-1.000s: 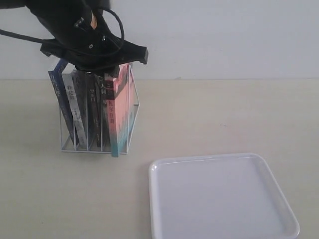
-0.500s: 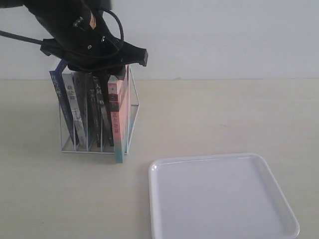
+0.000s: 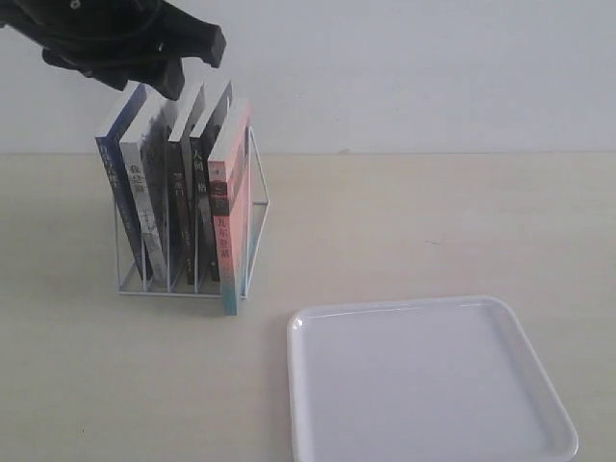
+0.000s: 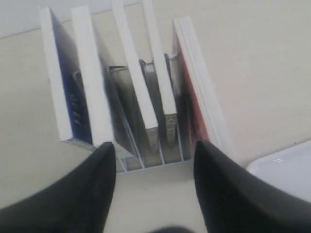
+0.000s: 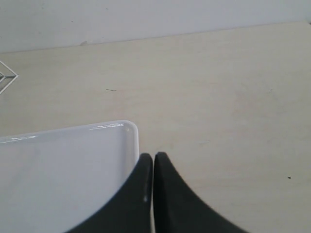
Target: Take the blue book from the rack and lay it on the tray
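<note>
The blue book (image 3: 115,189) stands in the leftmost slot of the white wire rack (image 3: 259,206), leaning a little. From above, its blue cover (image 4: 74,99) shows beside its white page edge. My left gripper (image 3: 191,64) hovers just above the book tops, open, with nothing between its black fingers (image 4: 92,184). The white tray (image 3: 423,385) lies flat at the front right, with nothing on it. My right gripper (image 5: 153,156) is shut and holds nothing, over the tray's (image 5: 58,170) corner rim.
Black-spined books (image 3: 179,197) fill the rack's middle slots. A pink-and-teal book (image 3: 234,212) stands at the right end, its foot past the rack's front. Bare beige tabletop (image 3: 433,221) lies right of the rack, and a white wall stands behind.
My left gripper opened, rose off the book tops and shifted left. The pink-and-teal book, tilted a second ago, now stands straighter in the rack.
</note>
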You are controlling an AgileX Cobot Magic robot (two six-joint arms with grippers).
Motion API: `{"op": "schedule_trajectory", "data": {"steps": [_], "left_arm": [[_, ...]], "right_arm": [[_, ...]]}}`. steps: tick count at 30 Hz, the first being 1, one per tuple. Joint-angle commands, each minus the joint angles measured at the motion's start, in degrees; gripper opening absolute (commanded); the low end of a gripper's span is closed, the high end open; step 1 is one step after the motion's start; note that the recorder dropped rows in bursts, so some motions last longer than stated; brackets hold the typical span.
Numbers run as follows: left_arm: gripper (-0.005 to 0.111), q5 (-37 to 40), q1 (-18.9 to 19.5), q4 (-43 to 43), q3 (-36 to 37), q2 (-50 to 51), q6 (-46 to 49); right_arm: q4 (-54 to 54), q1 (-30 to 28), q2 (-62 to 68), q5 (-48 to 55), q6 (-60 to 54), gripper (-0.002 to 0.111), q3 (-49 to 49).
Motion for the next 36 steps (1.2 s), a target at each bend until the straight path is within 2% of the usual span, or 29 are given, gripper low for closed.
{"op": "schedule_trajectory", "data": {"steps": [1,9,21,26,36], "left_arm": [[0.048,1.3,2.1,1.2,-1.5,1.3,0.6],[0.048,-0.2,6.1,2.8,-3.6,5.6,1.2],[0.048,3.1,8.3,2.2,-14.0,15.0,4.9],[0.048,3.0,9.4,-0.9,-15.1,17.9,7.1],[0.048,0.7,9.6,-0.6,-15.2,21.0,7.5]], "right_arm": [[-0.2,0.0,-0.3,-0.4,-0.5,0.000,0.0],[-0.2,0.0,-0.3,-0.4,-0.5,0.000,0.0],[-0.2,0.0,-0.3,-0.4,-0.5,0.000,0.0],[-0.2,0.0,-0.3,-0.4,-0.5,0.000,0.0],[-0.2,0.0,-0.3,-0.4,-0.5,0.000,0.0]]}}
